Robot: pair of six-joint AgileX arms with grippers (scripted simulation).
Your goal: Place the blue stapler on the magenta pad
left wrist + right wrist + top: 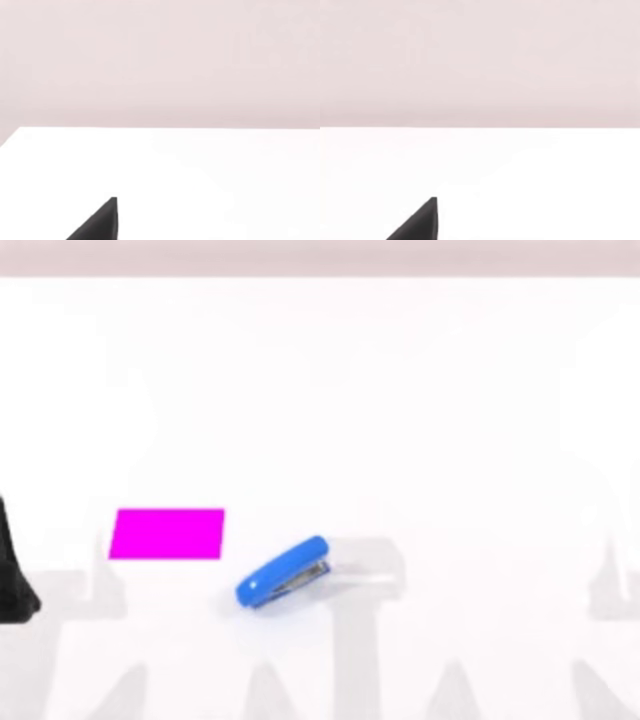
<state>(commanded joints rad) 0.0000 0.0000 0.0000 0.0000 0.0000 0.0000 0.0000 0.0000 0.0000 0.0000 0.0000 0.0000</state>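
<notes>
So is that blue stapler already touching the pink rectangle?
Apart. The top view shows the blue stapler lying to the right of the magenta pad, with a strip of bare white table between them.

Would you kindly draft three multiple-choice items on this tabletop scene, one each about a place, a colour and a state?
1. Seen from above, where does the blue stapler lie relative to the magenta pad?
A. On top of it
B. To its right and nearer the table's front edge
C. To its left

2. What colour is the pad?
A. Green
B. Yellow
C. Magenta

3. What is the stapler's state?
A. Resting free on the table
B. Held in a gripper
C. Lying on the pad

Answers: 1 B, a strip of bare table separates them; 2 C, it is a solid magenta rectangle; 3 A, no gripper is near it, and only the left arm shows, at the left edge.
</notes>
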